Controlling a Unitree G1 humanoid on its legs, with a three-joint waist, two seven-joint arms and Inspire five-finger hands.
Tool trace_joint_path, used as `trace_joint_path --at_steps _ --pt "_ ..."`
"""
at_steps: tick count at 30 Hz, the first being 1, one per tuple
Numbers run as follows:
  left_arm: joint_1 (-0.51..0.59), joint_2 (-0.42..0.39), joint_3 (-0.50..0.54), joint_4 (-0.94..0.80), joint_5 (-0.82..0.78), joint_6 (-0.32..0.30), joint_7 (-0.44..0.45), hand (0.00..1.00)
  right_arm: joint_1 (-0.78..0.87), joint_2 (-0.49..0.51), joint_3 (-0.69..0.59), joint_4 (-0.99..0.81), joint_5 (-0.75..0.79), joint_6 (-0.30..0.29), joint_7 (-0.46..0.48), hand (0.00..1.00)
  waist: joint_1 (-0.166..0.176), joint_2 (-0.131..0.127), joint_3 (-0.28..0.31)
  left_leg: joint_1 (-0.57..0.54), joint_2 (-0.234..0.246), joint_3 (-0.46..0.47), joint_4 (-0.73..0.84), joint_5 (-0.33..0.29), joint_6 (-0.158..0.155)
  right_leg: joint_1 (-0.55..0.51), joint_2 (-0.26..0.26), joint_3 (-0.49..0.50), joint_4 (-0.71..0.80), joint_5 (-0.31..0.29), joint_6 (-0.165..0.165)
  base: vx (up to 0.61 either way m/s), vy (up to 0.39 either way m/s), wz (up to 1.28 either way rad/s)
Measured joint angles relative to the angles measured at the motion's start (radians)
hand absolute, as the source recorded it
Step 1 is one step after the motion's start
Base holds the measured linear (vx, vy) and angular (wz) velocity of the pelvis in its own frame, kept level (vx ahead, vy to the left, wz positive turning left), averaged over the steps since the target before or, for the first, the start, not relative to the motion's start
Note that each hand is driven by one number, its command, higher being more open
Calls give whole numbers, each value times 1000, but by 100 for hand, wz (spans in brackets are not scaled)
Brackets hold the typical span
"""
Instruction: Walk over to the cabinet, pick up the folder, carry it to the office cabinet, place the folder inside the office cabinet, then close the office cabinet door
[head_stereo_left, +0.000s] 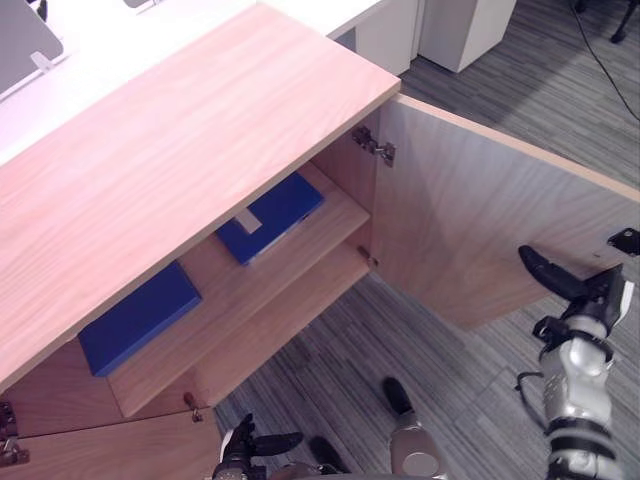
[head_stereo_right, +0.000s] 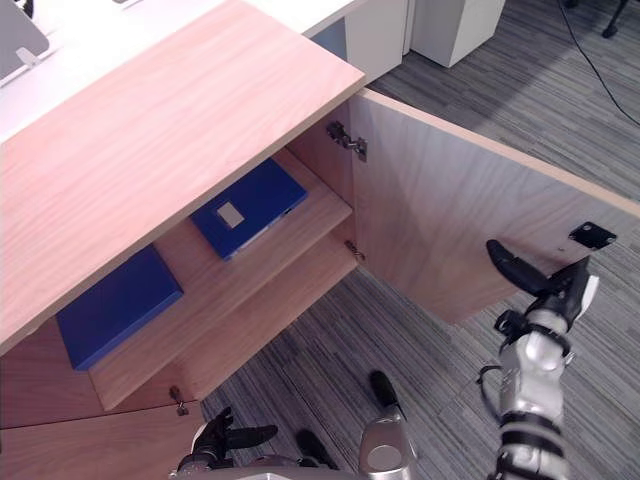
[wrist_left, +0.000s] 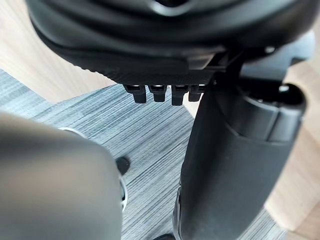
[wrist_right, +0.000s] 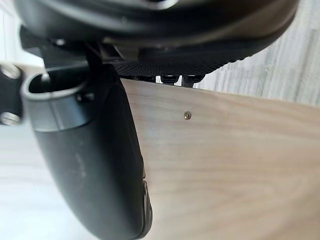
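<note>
— Where is the folder (head_stereo_left: 270, 217) found?
— It is laid flat on the shelf (head_stereo_left: 240, 290) inside the cabinet (head_stereo_left: 180, 150), label upward. A second folder (head_stereo_left: 138, 318) is laid further left, well apart.
— And the door (head_stereo_left: 470, 210)?
— It is swung wide open. The right hand (head_stereo_left: 590, 295) is held near its inner face; it is open, nothing grasped. The left hand (head_stereo_left: 245, 450) is seen low, relaxed, nothing grasped.

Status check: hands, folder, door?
Left hand open, low. Right hand open at open door. Labelled folder and plain folder on shelf. Nothing seen blocking door.
</note>
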Motion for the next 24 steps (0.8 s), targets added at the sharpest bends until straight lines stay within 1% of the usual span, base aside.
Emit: trace_joint_path --at_steps 1,2,3,4,5,6,7,8,10,11,12,13,14,15,16,18,19,20,21,22,23,24 --pt "-2 -5 0 0 5 1 0 100 37 31 17 -44 -7 -1 -3 100 -4 0 0 0 1 0 1 0 0 0 1 0 0 0 0 -22 -55 -1" --pt "-12 -15 -1 2 9 2 1 100 119 80 65 -120 -27 -7 -7 100 -14 -5 3 -2 3 0 5 0 0 0 2 1 0 1 0 -31 -63 -3" --pt "-19 -21 -2 2 10 2 1 100 182 107 110 -168 -45 -15 -7 100 -21 -7 5 -2 5 2 8 0 0 0 3 4 0 3 0 -49 -71 -8" --pt "-31 -23 -10 2 12 2 1 100 271 134 188 -230 -69 -21 -7 100 -32 -19 13 -1 7 6 12 0 -1 0 5 10 1 6 0 -51 -56 -13" --pt "-37 -23 -14 2 12 2 2 100 314 144 231 -258 -73 -24 -6 100 -34 -25 17 1 9 12 15 -1 -1 0 7 16 1 9 0 -67 -54 -24" --pt "-51 -22 -21 1 13 2 3 100 398 160 317 -311 -83 -27 -3 100 -36 -42 28 4 14 23 23 -3 -3 0 11 30 3 15 -1 -82 -56 -29" --pt "-61 -22 -31 1 18 2 3 100 474 168 403 -357 -97 -28 -1 100 -37 -55 36 4 22 33 42 -13 -8 0 17 40 7 19 -1 -87 -57 -30" --pt "-61 -21 -42 1 19 2 5 100 509 166 447 -374 -103 -28 0 100 -37 -61 39 3 28 40 51 -21 -9 0 20 46 10 20 -2 -100 -61 -32" --pt "-63 -21 -76 2 28 1 12 100 591 150 590 -406 -121 -28 13 100 -36 -76 48 2 50 58 101 -47 -20 -1 35 64 27 21 -2 -110 -65 -29" --pt "-62 -18 -109 7 28 -2 21 100 618 116 683 -408 -132 -25 22 100 -33 -87 55 -3 65 59 134 -60 -21 -2 44 67 42 20 -2 -96 -60 -14" --pt "-62 -16 -117 8 28 -1 21 100 620 107 701 -408 -132 -23 26 100 -32 -90 58 -4 68 59 140 -61 -21 -2 45 67 45 20 -2 -107 -67 -5" --pt "-71 -4 -141 8 31 -9 21 100 614 70 772 -403 -132 -14 55 100 -24 -102 66 -14 75 56 161 -64 -21 -7 48 66 56 20 -2 -115 -72 10" --pt "-89 14 -170 8 50 -13 21 100 575 21 856 -385 -132 1 107 100 -7 -117 78 -27 79 41 181 -64 -20 -15 49 57 74 20 -1 -121 -75 14" --pt "-93 17 -178 8 50 -12 21 100 560 12 873 -378 -132 4 118 100 -2 -119 79 -31 80 36 186 -63 -20 -17 48 53 78 19 -1 -130 -75 32" --pt "-104 30 -203 5 57 -12 22 100 482 -14 931 -333 -132 16 157 100 16 -127 84 -48 81 9 204 -63 -17 -18 44 34 86 18 0 -139 -68 41" --pt "-119 49 -228 -10 67 -12 17 100 306 -19 987 -242 -151 50 201 100 56 -135 98 -67 78 -37 226 -61 -13 -15 34 -2 103 8 7 -161 -57 63" --pt "-130 58 -237 -14 68 -13 18 100 189 -15 997 -191 -163 71 216 100 84 -138 105 -80 67 -70 227 -54 -3 -13 22 -30 108 4 8 -146 -39 90" --pt "-133 64 -236 -21 68 -15 21 100 95 -17 994 -176 -192 75 223 100 101 -140 112 -97 53 -111 224 -45 3 -10 8 -65 107 2 8 -139 -38 88" --pt "-133 69 -235 -32 69 -14 22 100 58 -16 992 -177 -197 75 224 100 106 -140 112 -106 47 -126 220 -41 6 -10 1 -82 106 1 6 -85 -15 92" --pt "-133 81 -234 -38 70 -13 24 100 -14 -13 980 -170 -202 76 224 100 114 -144 113 -124 36 -161 215 -24 5 -9 -12 -115 104 -3 0 -70 -1 86" --pt "-133 93 -233 -39 70 -10 25 100 -76 -11 957 -146 -221 76 224 100 122 -147 112 -141 28 -192 212 -12 11 -7 -22 -145 100 -3 -2 -47 14 83" --pt "-133 97 -231 -40 69 -8 27 100 -103 -9 939 -126 -230 75 224 100 129 -148 111 -148 24 -207 210 -7 15 -6 -28 -160 98 -2 -4 -7 12 75"
